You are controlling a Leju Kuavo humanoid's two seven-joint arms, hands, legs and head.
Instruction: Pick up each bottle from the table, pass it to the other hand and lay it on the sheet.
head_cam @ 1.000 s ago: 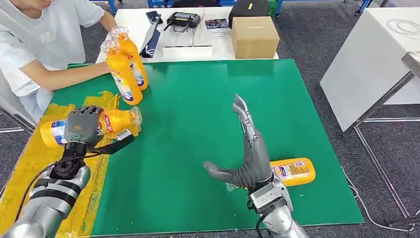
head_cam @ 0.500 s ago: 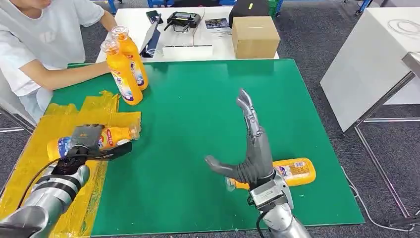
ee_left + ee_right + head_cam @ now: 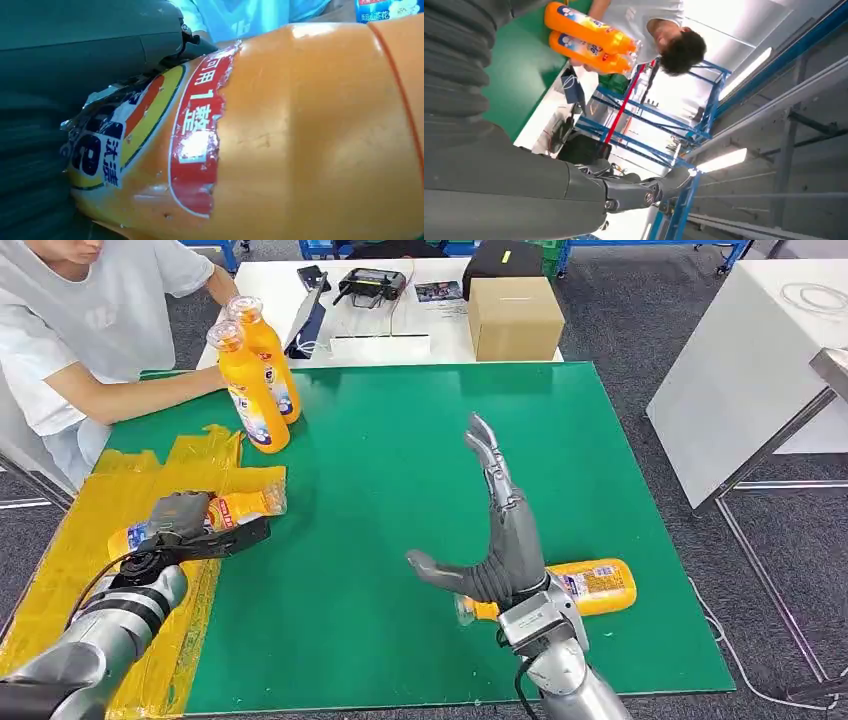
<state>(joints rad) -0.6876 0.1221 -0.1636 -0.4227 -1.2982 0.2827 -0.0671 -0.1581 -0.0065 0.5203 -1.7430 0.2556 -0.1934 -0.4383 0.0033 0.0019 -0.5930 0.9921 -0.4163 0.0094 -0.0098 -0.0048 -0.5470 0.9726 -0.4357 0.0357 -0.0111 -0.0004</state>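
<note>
- The left robot hand (image 3: pixel 180 517) is wrapped around an orange plastic bottle with a red, yellow and blue label (image 3: pixel 215 515). The bottle is on its side, low over the crinkly yellow plastic sheet (image 3: pixel 70 560) at the left end of the green-topped worktop (image 3: pixel 400 500); can't really tell if it's touching the sheet or hanging just above it.
- Up close in the left wrist view, that same bottle has a pretty torn-up label, red band peeling at the edge, and the dark fingers (image 3: pixel 90 45) are pressed right against it.
- The right robot hand (image 3: pixel 495 540) is holding nothing: fingers straight and pointing away from the robot, thumb stuck out toward the left, palm on edge above the green surface.
- Just behind and beside that hand there's a second orange plastic bottle lying flat (image 3: pixel 590 586) near the front right of the worktop, its middle hidden by the hand.
- Two more upright orange bottles with clear caps (image 3: pixel 255 380) stand together at the far left corner, right next to a person's forearm (image 3: pixel 140 395); the person in a grey T-shirt sits at that corner.
- Past the green surface, a white table (image 3: pixel 380 310) carries a brown cardboard box (image 3: pixel 515 315), a black controller-looking gadget (image 3: pixel 372 282) and some other small stuff.
</note>
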